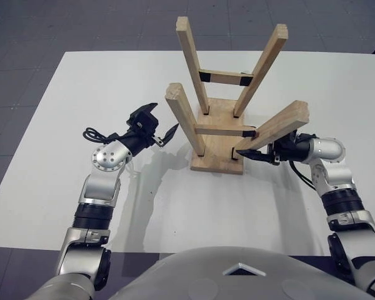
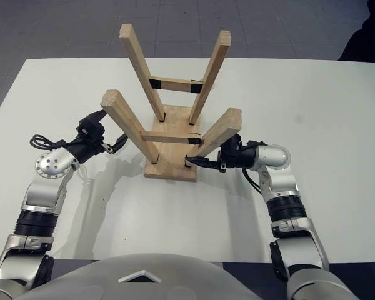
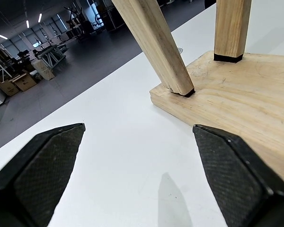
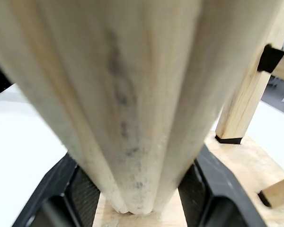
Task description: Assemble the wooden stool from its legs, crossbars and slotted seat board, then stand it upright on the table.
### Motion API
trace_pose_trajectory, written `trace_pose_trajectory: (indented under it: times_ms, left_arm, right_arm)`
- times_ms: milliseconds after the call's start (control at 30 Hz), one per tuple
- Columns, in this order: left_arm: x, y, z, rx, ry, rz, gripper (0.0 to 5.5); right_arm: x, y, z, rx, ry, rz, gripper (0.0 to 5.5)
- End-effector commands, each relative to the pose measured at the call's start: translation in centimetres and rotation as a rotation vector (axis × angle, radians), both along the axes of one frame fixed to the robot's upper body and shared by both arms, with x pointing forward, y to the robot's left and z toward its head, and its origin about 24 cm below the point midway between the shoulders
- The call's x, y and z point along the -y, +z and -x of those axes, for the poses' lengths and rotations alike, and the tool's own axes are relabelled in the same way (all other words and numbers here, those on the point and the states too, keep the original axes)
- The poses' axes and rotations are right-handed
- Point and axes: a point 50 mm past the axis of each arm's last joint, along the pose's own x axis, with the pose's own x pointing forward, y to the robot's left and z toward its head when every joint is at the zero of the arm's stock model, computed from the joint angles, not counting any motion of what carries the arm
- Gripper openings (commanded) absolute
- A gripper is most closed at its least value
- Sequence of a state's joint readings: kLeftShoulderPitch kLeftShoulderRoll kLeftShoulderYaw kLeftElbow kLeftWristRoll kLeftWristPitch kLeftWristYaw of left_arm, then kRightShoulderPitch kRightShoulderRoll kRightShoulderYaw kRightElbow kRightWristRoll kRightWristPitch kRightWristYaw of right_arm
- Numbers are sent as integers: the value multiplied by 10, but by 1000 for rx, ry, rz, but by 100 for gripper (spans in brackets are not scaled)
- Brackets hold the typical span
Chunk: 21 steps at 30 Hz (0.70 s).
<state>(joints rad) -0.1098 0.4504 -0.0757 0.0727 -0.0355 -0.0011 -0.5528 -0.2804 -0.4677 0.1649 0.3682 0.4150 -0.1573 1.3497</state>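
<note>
Legs four, crossbars two, seat one

Legs and seat board: pale bare wood, matt, visible grain, black at the joints. Surface: white, smooth, matt. Left tool pads: black, finely cross-hatched, matt.

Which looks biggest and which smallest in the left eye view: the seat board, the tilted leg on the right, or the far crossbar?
1. Seat board
2. Tilted leg, though it rises toward the camera, which may enlarge it
3. Far crossbar, clearly smallest
</note>
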Motion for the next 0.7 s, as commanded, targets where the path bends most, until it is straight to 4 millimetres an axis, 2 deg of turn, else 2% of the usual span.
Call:
trace_pose_trajectory:
  times_ms: [33,167,333,500,700]
  left_arm:
    - [-1,0,0,-2,8,-10,423]
    - [-6,16,-5,55,22,-29,423]
    - [-5,71,-18,203,24,-48,423]
    - [4,112,-17,301,-28,-50,423]
    - [26,196,-16,465,-102,-75,423]
  right_arm:
    - [14,-25,15,-162,8,110,204]
    - [11,-20,12,-101,6,150,204]
    - [13,-20,8,-78,-34,236,203]
    - [16,-19,5,-128,-45,255,203]
    - [17,-17,6,-158,-37,310,203]
